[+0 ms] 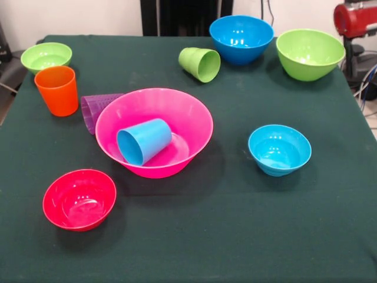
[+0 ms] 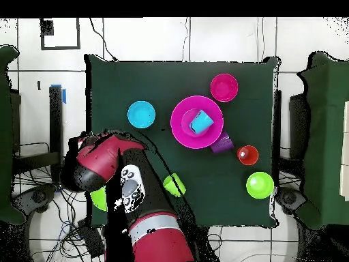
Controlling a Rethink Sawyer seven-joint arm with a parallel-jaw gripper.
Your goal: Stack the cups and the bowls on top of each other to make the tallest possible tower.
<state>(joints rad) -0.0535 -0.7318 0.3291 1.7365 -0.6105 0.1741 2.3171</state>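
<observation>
Green tablecloth point(image 1: 235, 236); no readable writing on cups, bowls.

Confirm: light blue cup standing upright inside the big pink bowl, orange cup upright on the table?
Not quite. The light blue cup lies on its side inside the pink bowl, mouth toward the camera, as the front view shows. The orange cup does stand upright on the table.

You've got a dark green tablecloth point(image 1: 247, 230) covering the whole table, edge to edge. Beyond it, pale tiled floor point(image 2: 150, 41) with dark cables point(image 2: 48, 194) trailing at one side, and a black square outline point(image 2: 60, 34) marked near a corner.
</observation>
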